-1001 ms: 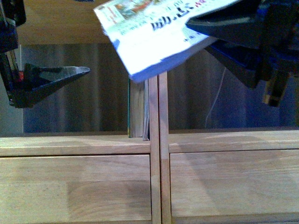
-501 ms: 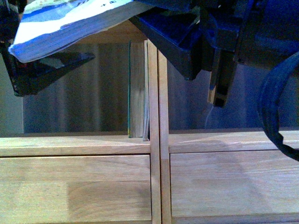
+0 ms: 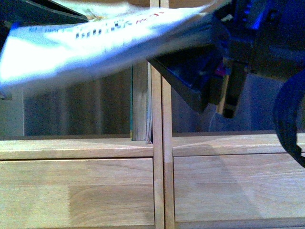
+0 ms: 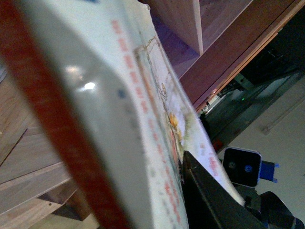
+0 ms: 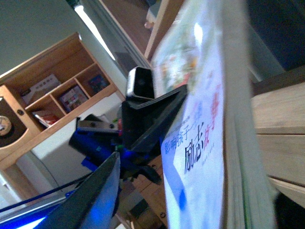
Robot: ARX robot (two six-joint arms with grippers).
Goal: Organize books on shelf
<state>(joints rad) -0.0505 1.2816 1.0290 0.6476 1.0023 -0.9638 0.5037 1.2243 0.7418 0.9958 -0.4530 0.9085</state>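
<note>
While the shelf (image 3: 86,191) fills the front view, its centre post (image 3: 157,143) is the mark to steer by. The softcover (image 3: 95,43) hangs aloft, nearly flat and blurred. It crosses in front of the post's top, and most of it lies left of the post. The teal book (image 3: 139,105) stands upright in the bay just left of the post.

The right claw (image 3: 188,78) reaches in from right of the post with one finger under the softcover. In its wrist view a finger stands apart from the cover, so the claw is not clenched on it. The left claw (image 5: 155,114), left of the post, lays one finger flat on the cover. Its opposite finger is hidden, so I cannot tell its grip.

This looks like a hand-over before shelving. To do it well, one claw should clench firmly near the red spine before the other lets go, since a floppy cover sags. The softcover should then be turned upright and slid in left of the teal book without toppling it.
</note>
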